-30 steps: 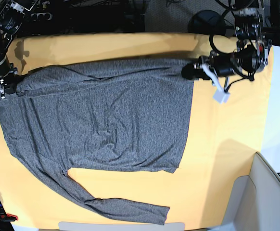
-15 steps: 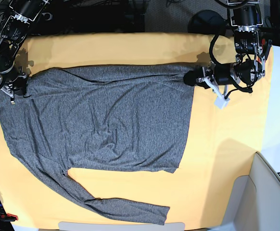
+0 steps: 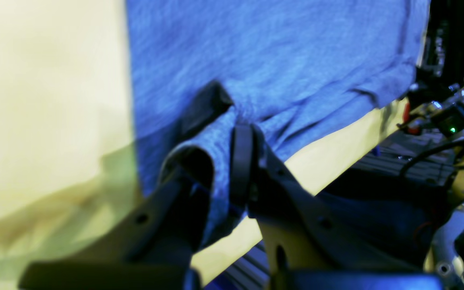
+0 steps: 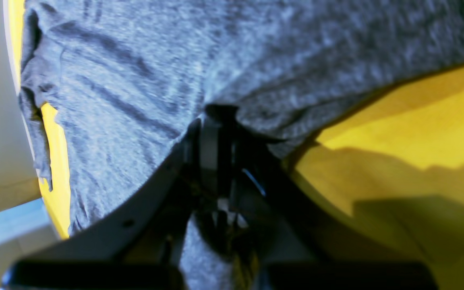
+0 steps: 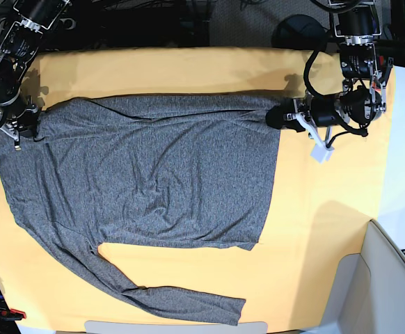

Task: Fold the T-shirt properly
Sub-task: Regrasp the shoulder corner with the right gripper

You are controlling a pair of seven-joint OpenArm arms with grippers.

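From above, the T-shirt (image 5: 140,181) lies spread flat on the yellow table cloth (image 5: 321,229), one long sleeve trailing along the near edge, and my right gripper (image 5: 23,124) sits at its far left corner. Only my right wrist view shows that those fingers (image 4: 210,141) are clamped tight on a pinch of the grey knit. At the far right corner my left gripper (image 5: 278,117) looks merely parked overhead, but its wrist view shows the fingers (image 3: 241,161) closed on a bunched fold of the hem.

yellow table cloth (image 5: 328,229), white tag (image 5: 320,154)
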